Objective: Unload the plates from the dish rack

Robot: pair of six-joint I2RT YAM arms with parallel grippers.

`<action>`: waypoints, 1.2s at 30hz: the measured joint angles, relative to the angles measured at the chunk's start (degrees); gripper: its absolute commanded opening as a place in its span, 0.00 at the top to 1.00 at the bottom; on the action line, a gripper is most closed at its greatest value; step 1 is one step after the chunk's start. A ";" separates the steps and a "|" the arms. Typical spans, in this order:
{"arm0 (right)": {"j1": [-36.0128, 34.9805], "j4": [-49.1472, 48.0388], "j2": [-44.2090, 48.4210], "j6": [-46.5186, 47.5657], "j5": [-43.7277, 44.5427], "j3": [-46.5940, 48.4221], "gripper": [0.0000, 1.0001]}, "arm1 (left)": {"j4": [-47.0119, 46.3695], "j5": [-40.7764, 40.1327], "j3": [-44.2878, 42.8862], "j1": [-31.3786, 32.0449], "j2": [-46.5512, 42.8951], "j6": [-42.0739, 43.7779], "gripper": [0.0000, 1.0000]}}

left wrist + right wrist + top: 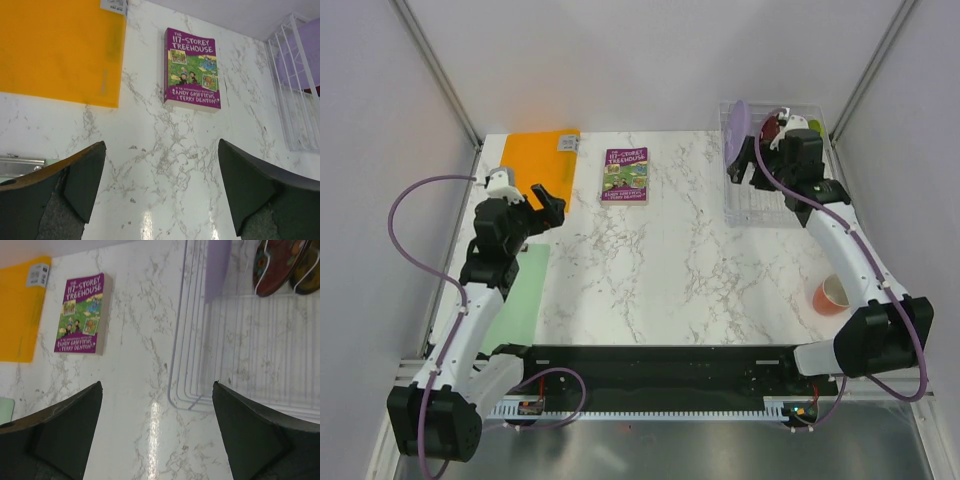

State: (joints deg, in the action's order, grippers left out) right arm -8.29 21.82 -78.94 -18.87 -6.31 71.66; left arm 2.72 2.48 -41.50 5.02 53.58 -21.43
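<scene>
The clear dish rack (760,205) stands at the table's far right. In it stand upright a lavender plate (740,127), a red patterned plate (772,129) and a lime-green plate (816,127). In the right wrist view the rack (192,340) holds the lavender plate (218,265), the red plate (276,265) and a yellow patterned plate (309,271). My right gripper (741,171) (157,385) is open and empty over the rack's near left corner. My left gripper (549,203) (161,142) is open and empty above bare table at the left; the rack (295,100) is far to its right.
A purple book (626,175) lies at the back middle, also in the left wrist view (192,67). An orange mat (540,158) lies at the back left and a green mat (520,290) at the front left. An orange cup (833,293) stands at the front right.
</scene>
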 measured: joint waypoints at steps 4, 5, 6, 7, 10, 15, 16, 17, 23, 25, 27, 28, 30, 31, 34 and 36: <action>0.02 -0.48 -2.16 0.22 2.73 7.04 0.02 | 4.61 2.64 -1.25 -0.07 -1.49 -0.39 0.00; 0.07 -1.20 -2.36 -0.04 2.75 7.89 0.02 | 5.51 3.58 -1.97 -0.04 -1.95 -0.46 0.00; 0.09 -2.27 -2.45 -0.74 2.69 8.26 0.02 | 6.32 4.48 -2.99 -0.04 -2.60 -0.50 0.00; 0.17 -3.19 -2.56 -1.36 2.64 8.31 0.02 | 6.62 5.31 -3.69 -0.04 -3.13 -0.50 0.00; 0.66 -5.92 -4.85 -2.47 1.84 9.46 0.02 | 7.26 6.67 -5.95 -0.04 -5.16 -0.50 0.00; 0.79 -2.75 -21.00 -0.55 6.08 27.43 0.02 | 11.04 4.94 -11.04 -0.13 -2.86 -0.50 0.00; 0.70 -2.25 -25.35 0.42 7.43 33.20 0.02 | 11.80 3.89 -12.04 -0.15 -1.55 -0.55 0.00; 0.61 -2.01 -28.85 1.31 8.70 37.46 0.02 | 12.28 3.04 -12.63 -0.17 -0.13 -0.59 0.00; -1.75 2.29 -44.13 8.48 20.68 55.01 0.04 | 15.47 -0.44 -11.32 -0.28 3.91 -1.42 0.00; -3.15 3.30 -47.98 11.30 24.96 58.42 0.05 | 15.58 -1.11 -10.49 -0.28 3.74 -1.90 0.00; -4.66 3.45 -51.10 14.32 29.33 60.57 0.08 | 15.50 -1.81 -9.77 -0.28 3.56 -2.34 0.00; -5.33 3.43 -52.22 15.56 31.28 60.85 0.09 | 15.34 -2.16 -9.27 -0.28 3.45 -2.51 0.00; -6.47 3.45 -53.75 17.44 34.93 60.87 0.10 | 15.13 -2.45 -8.44 -0.28 3.37 -2.80 0.00; -6.99 3.41 -54.34 18.18 36.48 60.87 0.11 | 14.97 -2.45 -8.07 -0.28 3.39 -2.84 0.00; -7.80 2.80 -55.41 20.09 41.00 60.78 0.13 | 14.71 -2.43 -7.45 -0.28 3.41 -2.95 0.00; -7.78 2.16 -55.43 20.74 43.28 60.76 0.14 | 14.40 -2.43 -7.15 -0.28 3.41 -2.95 0.00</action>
State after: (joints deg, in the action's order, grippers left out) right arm -16.08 23.99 -134.37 1.87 36.97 132.42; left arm 17.12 0.05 -48.64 4.73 56.99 -24.38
